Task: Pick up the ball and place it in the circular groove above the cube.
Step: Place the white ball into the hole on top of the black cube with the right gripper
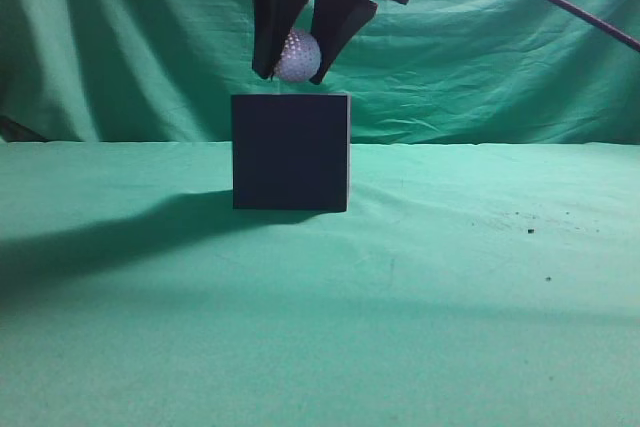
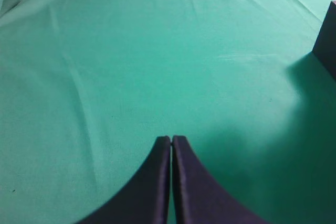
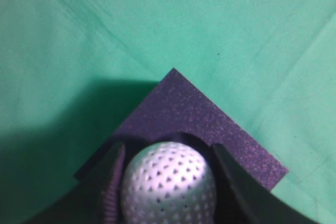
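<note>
The white dimpled ball [image 1: 297, 55] is held between the two black fingers of my right gripper [image 1: 292, 77], just above the top of the dark cube [image 1: 291, 152]. In the right wrist view the ball [image 3: 168, 187] fills the space between the fingers of the gripper [image 3: 168, 148]. The cube's top face [image 3: 181, 106] lies right under it, and the curved edge of the groove [image 3: 195, 139] shows behind the ball. My left gripper [image 2: 171, 138] is shut and empty over bare green cloth. A corner of the cube [image 2: 328, 40] shows at the right edge of the left wrist view.
Green cloth [image 1: 450, 297] covers the table and hangs as a backdrop [image 1: 120, 37]. A black cable [image 1: 560, 2] runs across the upper right. A few dark specks [image 1: 530, 231] lie on the cloth to the right.
</note>
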Robot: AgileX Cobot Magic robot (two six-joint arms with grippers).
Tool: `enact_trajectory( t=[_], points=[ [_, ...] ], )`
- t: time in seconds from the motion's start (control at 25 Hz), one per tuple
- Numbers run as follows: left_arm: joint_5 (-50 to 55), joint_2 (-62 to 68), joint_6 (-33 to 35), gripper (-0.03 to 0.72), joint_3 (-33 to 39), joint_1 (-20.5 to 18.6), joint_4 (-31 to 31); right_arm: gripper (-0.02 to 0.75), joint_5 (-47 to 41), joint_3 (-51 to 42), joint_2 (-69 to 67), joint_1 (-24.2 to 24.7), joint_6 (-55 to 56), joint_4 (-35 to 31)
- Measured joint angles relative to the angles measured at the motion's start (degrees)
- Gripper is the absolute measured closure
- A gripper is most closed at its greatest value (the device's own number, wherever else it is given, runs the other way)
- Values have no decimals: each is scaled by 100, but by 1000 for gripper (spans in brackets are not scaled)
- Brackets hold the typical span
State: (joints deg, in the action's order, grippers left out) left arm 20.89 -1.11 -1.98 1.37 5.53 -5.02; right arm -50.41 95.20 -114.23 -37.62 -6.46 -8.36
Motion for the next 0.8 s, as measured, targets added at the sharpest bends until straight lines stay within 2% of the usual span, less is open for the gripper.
enact_trajectory(
  t=[0.2, 0.24, 0.4, 0.64, 0.72, 0.8],
  points=[
    [0, 0, 0, 688, 0, 0, 0, 426, 0, 0, -13, 0, -31, 100],
    [0, 0, 0, 688, 0, 0, 0, 352, 0, 0, -35, 0, -31, 114],
    [0, 0, 0, 688, 0, 0, 0, 206, 0, 4, -47, 0, -40, 136],
    [0, 0, 0, 688, 0, 0, 0, 210, -268, 257, -47, 0, -53, 148],
    [0, 0, 0, 688, 0, 0, 0, 288, -633, 583, -47, 0, -53, 157],
    [0, 0, 0, 688, 0, 0, 0, 411, -1090, 957, -47, 0, -6, 161]
  ],
)
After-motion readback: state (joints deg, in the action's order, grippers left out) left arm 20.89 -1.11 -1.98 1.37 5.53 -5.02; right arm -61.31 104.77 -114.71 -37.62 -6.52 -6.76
